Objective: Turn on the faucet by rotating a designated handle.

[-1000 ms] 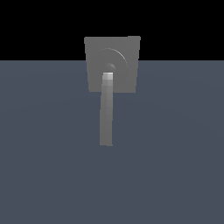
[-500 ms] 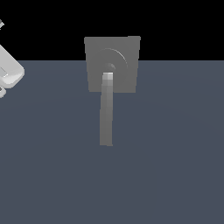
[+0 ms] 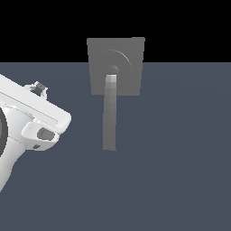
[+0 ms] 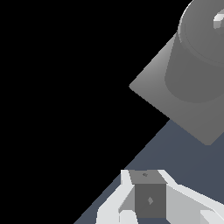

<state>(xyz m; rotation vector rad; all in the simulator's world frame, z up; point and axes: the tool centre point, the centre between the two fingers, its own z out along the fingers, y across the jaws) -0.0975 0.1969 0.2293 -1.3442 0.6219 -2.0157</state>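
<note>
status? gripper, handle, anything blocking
Gripper off the faucet, state unclear. Handle untouched. Arm at exterior view's left; nothing between.

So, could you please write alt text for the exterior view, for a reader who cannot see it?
A matte grey faucet, a square plate with a round hub, stands at the top centre, and its long straight handle points down toward the camera. A glossy white robot arm enters from the exterior view's left, apart from the handle.

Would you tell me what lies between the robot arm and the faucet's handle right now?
Nothing: in the exterior view only bare floor separates the arm from the handle.
</note>
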